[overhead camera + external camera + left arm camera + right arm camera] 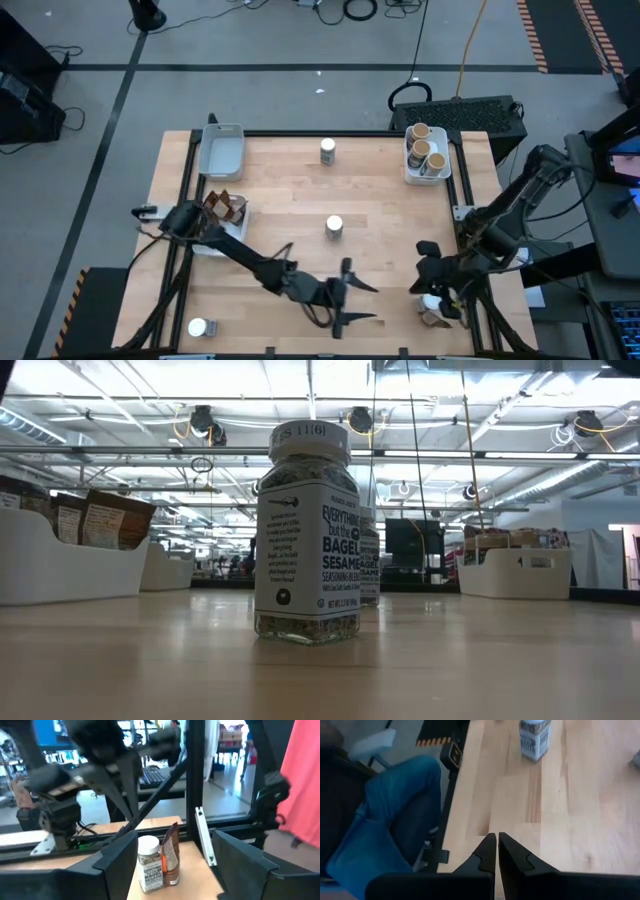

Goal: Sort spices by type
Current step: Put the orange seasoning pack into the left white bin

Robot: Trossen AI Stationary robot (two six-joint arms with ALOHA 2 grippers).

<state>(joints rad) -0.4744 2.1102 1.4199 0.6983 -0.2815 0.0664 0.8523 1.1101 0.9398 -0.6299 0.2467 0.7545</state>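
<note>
- The left gripper [360, 303] hung well above the table's near part with its fingers spread apart and nothing between them.
- Past those fingers, the left wrist view showed a white-lidded jar [149, 863] touching a brown packet [170, 853] at the table's near right corner.
- The right gripper [497, 851] had its fingers pressed together and empty over bare wood near that same corner.
- Two more white-lidded jars stood in the open: one mid-table [334, 227], one near the far edge [327, 151].
- Another white-lidded jar [198, 327] sat at the near left corner.
- Tan-topped jars [425, 152] filled the far right tray [412, 172].
- Brown packets [226, 208] stood in what was probably a tray at the left edge, partly hidden by the arm.
- The far left tray [222, 155] lay apart from them.
- A person's leg in jeans [385, 830] showed beside the table.
</note>
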